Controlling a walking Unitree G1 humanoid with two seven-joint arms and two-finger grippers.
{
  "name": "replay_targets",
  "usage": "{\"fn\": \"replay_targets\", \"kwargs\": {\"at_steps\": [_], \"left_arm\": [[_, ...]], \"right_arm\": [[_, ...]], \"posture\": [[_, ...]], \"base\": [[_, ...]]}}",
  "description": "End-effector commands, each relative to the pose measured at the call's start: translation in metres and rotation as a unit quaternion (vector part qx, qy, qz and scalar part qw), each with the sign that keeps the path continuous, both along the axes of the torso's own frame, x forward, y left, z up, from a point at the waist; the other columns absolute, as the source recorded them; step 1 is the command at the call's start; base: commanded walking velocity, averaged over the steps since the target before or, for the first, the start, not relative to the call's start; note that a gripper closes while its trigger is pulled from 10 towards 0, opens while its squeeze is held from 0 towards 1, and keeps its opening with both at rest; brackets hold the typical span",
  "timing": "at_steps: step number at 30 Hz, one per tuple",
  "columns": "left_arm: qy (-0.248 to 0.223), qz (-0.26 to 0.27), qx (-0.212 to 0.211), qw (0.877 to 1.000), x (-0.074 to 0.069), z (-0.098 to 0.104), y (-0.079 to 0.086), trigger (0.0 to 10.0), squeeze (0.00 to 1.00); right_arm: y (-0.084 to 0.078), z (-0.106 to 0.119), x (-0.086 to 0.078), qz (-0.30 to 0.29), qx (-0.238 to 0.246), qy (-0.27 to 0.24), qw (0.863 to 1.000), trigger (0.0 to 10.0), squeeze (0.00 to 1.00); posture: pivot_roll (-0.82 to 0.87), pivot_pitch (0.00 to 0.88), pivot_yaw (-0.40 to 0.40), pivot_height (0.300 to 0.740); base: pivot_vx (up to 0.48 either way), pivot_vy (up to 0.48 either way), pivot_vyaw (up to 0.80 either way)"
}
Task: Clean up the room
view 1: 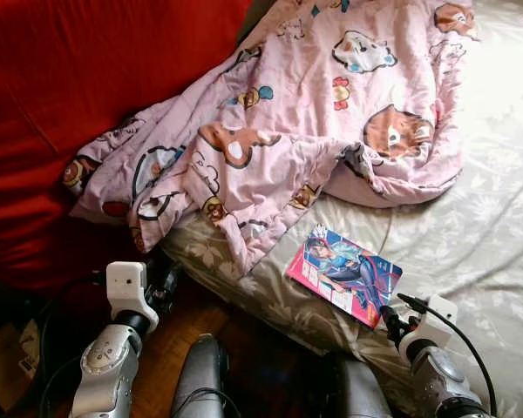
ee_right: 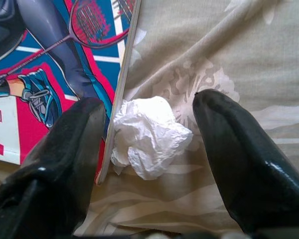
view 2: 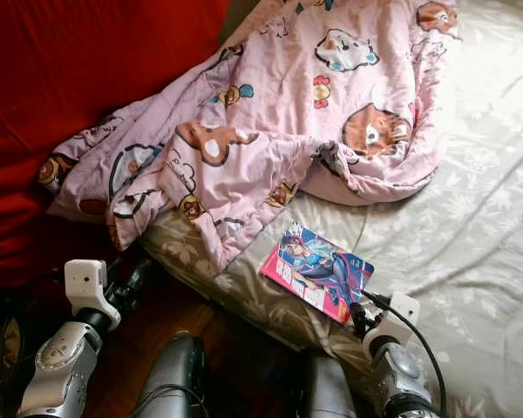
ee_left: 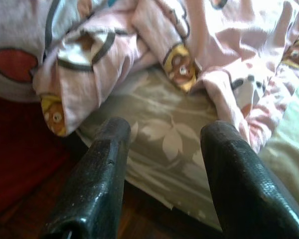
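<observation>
Right gripper (ee_right: 147,164) hovers low over the floral bedsheet (view 1: 471,235), its black fingers (ee_right: 239,159) spread apart either side of a crumpled white tissue (ee_right: 147,137). Left gripper (ee_left: 164,174) is likewise parted near the pink cartoon blanket (view 1: 314,113). Touching the tissue lies a colourful book (view 1: 344,273).

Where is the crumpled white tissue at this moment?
In the right wrist view the crumpled white tissue lies on the floral bedsheet, against the edge of the comic book, between the right gripper's open fingers.
</observation>
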State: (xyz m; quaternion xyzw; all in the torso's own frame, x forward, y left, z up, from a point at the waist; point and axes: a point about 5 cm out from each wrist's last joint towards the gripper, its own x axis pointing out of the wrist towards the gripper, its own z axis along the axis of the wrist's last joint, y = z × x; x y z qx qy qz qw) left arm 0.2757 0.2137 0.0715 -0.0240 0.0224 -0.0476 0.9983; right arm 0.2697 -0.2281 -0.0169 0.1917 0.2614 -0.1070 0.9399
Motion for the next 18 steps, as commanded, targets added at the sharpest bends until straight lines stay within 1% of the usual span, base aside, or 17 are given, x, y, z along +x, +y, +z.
{"fn": "replay_targets", "kwargs": {"at_steps": [1, 10, 11, 12, 13, 14, 18], "left_arm": [[0.020, 0.011, -0.001, 1.000, -0.0092, -0.0084, 0.0062, 10.0, 0.00], [0.024, 0.011, 0.006, 1.000, -0.0099, -0.0081, 0.0085, 10.0, 0.00], [0.024, 0.011, 0.006, 1.000, -0.0099, -0.0081, 0.0085, 10.0, 0.00], [0.025, 0.011, 0.006, 1.000, -0.0100, -0.0082, 0.0086, 10.0, 0.00], [0.025, 0.011, 0.006, 1.000, -0.0100, -0.0082, 0.0086, 10.0, 0.00], [0.025, 0.012, 0.006, 1.000, -0.0102, -0.0084, 0.0087, 10.0, 0.00], [0.027, 0.012, 0.007, 1.000, -0.0109, -0.0093, 0.0085, 10.0, 0.00]], "right_arm": [[0.0018, -0.0122, -0.0136, -0.007, 0.010, 0.026, 1.000, 10.0, 0.00], [0.0070, -0.0157, -0.0168, 0.000, 0.030, 0.025, 0.999, 10.0, 0.00], [0.0076, -0.0159, -0.0169, 0.003, 0.026, 0.026, 0.999, 7.2, 0.00], [0.0079, -0.0160, -0.0170, 0.004, 0.024, 0.027, 0.999, 1.2, 0.00], [0.0079, -0.0160, -0.0170, 0.004, 0.024, 0.027, 0.999, 1.2, 0.00], [0.0078, -0.0161, -0.0171, 0.001, 0.022, 0.027, 0.999, 0.0, 0.00], [0.0074, -0.0161, -0.0172, -0.009, 0.022, 0.026, 0.999, 0.0, 0.00]], "posture": [[0.13, 0.353, 0.034, 0.641], [0.13, 0.352, 0.041, 0.641], [0.14, 0.352, 0.043, 0.641], [0.14, 0.352, 0.044, 0.641], [0.14, 0.352, 0.044, 0.641], [0.14, 0.351, 0.045, 0.641], [0.14, 0.349, 0.046, 0.641]], "base": [[0.000, 0.000, 0.00], [0.000, 0.000, 0.00], [0.000, 0.000, 0.00], [0.000, 0.000, 0.00], [0.000, 0.000, 0.00], [0.000, 0.000, 0.00], [0.000, 0.000, 0.00]]}}
